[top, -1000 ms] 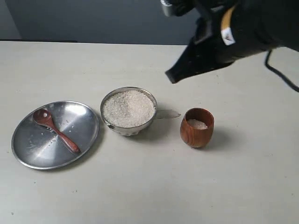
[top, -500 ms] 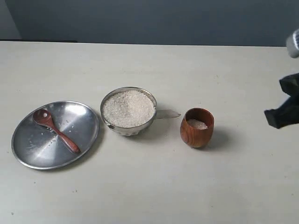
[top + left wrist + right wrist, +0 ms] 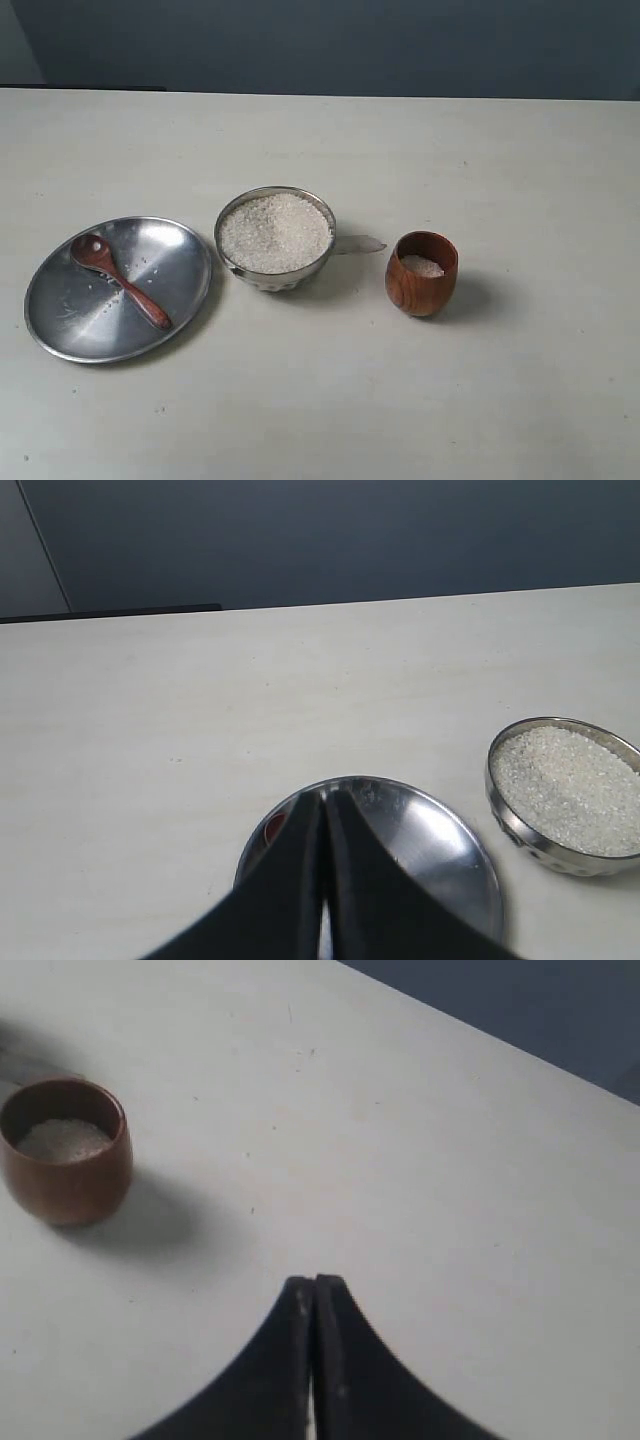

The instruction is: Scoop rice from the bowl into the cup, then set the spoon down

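The steel bowl [image 3: 275, 238] sits mid-table, heaped with white rice [image 3: 275, 232]; the left wrist view shows the bowl [image 3: 565, 795] too. To its right stands the brown wooden cup [image 3: 421, 273] with a little rice inside, also seen as the cup [image 3: 65, 1150] in the right wrist view. The wooden spoon [image 3: 118, 279] lies on the steel plate [image 3: 70, 325]; only a red bit of the spoon [image 3: 274, 829] shows beside my left gripper [image 3: 325, 798]. That gripper is shut and empty short of the plate [image 3: 440, 840]. My right gripper [image 3: 314, 1282] is shut, empty, apart from the cup. Neither arm appears in the exterior view.
A small clear scrap [image 3: 358, 243] lies on the pale table [image 3: 400, 400] between bowl and cup. A dark wall runs behind the table's far edge.
The right arm has swung away from above the cup to the right and left the exterior view. Bowl, cup, plate and spoon have not moved.
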Motion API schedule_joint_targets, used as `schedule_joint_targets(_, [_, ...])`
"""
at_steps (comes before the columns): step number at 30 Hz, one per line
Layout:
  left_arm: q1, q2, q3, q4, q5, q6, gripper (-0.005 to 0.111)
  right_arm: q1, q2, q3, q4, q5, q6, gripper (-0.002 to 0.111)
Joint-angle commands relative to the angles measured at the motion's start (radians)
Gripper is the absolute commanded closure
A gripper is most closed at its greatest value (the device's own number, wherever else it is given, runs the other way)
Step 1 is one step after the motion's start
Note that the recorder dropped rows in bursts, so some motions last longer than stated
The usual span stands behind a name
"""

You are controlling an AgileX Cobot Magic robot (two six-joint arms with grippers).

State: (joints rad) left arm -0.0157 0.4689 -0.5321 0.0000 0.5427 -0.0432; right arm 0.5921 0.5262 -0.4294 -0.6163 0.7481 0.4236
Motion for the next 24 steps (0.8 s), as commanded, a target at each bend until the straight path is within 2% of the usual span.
schedule_joint_targets(1, [-0.007, 0.003, -0.005, 0.0, -0.005, 0.002, 0.106, -0.003, -0.009, 0.002, -0.009, 0.002, 0.004, 0.109])
schedule_joint_targets(12, [-0.007, 0.003, -0.005, 0.0, -0.005, 0.002, 0.106, -0.024, -0.045, 0.002, -0.003, -0.005, 0.004, 0.109])
schedule_joint_targets(24, [-0.007, 0.003, -0.005, 0.017, -0.005, 0.002, 0.106, -0.282, -0.173, 0.002, 0.025, -0.002, 0.004, 0.109])
